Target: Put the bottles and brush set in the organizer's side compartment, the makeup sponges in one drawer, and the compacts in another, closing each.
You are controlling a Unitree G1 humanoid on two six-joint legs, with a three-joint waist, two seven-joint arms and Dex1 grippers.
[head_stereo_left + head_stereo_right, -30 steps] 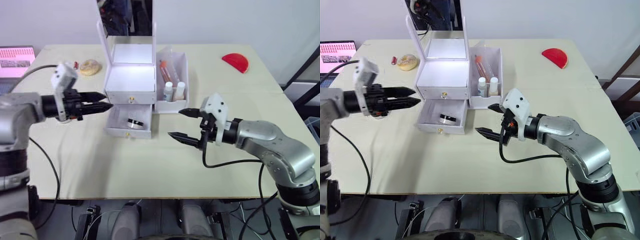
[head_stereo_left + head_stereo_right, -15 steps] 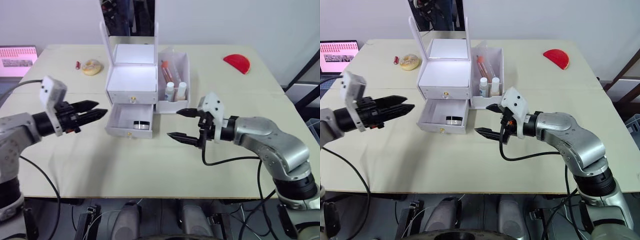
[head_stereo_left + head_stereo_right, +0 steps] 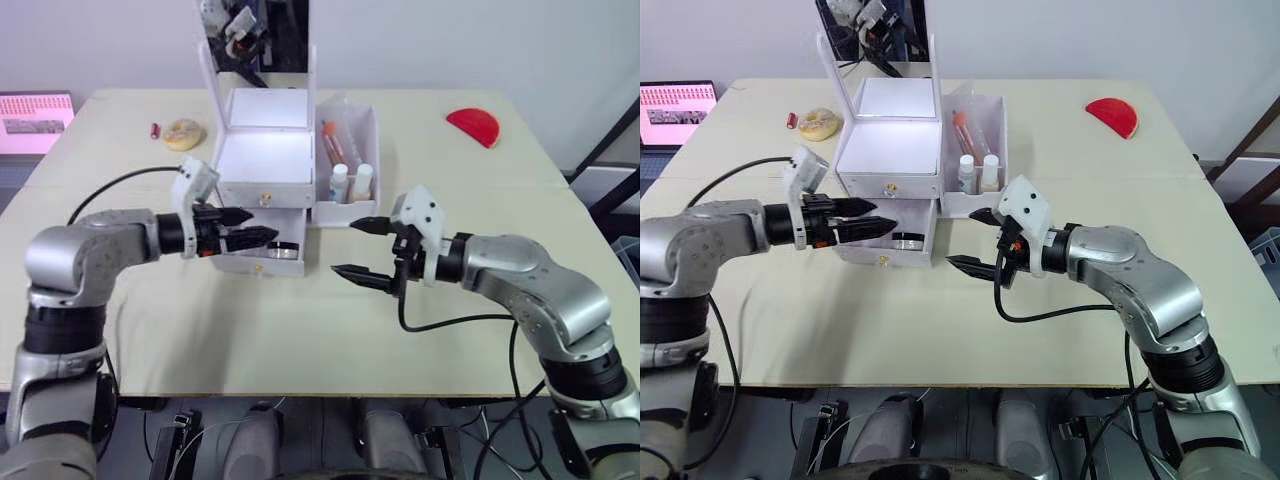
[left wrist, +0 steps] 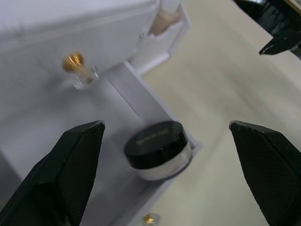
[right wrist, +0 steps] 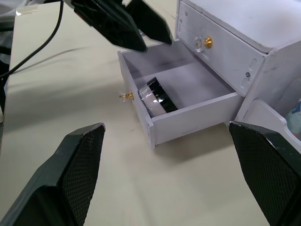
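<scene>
Nearest us, our right gripper [image 3: 362,250] hangs with its fingers spread wide and empty over the table [image 3: 300,330], just right of the pulled-out lower drawer [image 3: 258,257]. Our left gripper [image 3: 255,229] reaches over that drawer's left side, fingers parted and holding nothing, and a black-lidded compact [image 4: 159,149] sits inside the drawer near its front right corner. Behind, we see two small white bottles [image 3: 349,182] upright in the organizer's side compartment [image 3: 350,150] with the brush set [image 3: 335,143] lying behind them, and farther back a round makeup sponge [image 3: 183,133] and a red sponge [image 3: 472,125] lie out on the table.
</scene>
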